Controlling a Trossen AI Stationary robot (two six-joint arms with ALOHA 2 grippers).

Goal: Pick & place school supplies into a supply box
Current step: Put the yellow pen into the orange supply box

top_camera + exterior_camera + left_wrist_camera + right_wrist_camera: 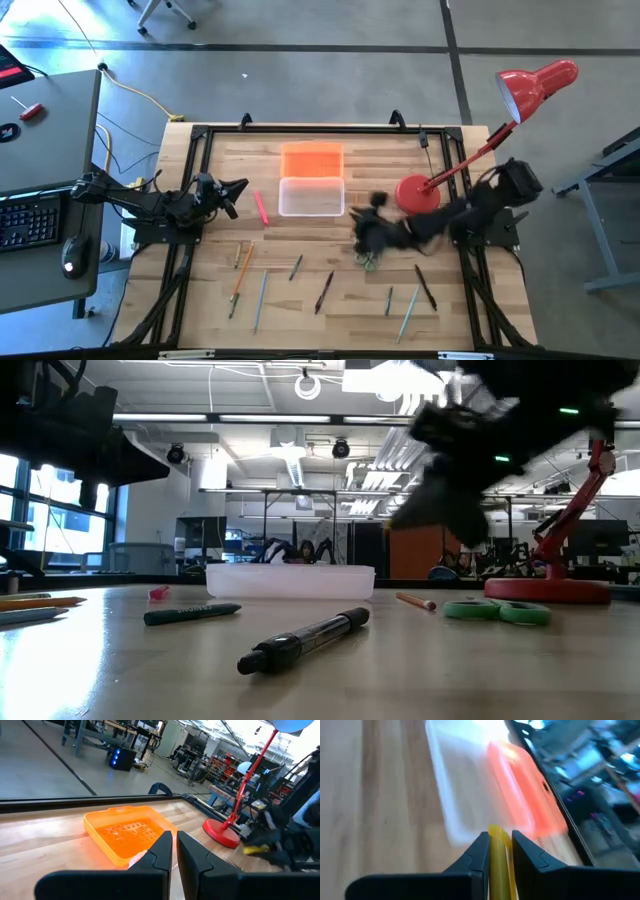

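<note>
The supply box, a clear tray (311, 196) with its orange lid (312, 160) lying open behind it, sits mid-table toward the far edge. My right gripper (362, 228), blurred, hovers just right of the tray, above the table, shut on a yellow pencil (498, 851). That pencil also shows in the left wrist view (256, 850). My left gripper (238, 190) waits at the table's left, pointing level toward the box (125, 835), fingers shut with nothing between them. Other school supplies lie flat on the near half: pencils (240, 275), a pink marker (261, 208), green scissors (370, 262). My right gripper pinches the yellow pencil between its two fingers; one end (495, 831) shows just past the fingertips. The fingers slant down toward the clear tray (455, 795). The pencil is lifted clear of the table. It lies along the fingers in the hold.
A red desk lamp stands with its round base (415, 193) right of the tray and close behind my right arm, its stem rising to the far right. A black pen (305, 640) and a teal one (190, 614) lie near the front edge.
</note>
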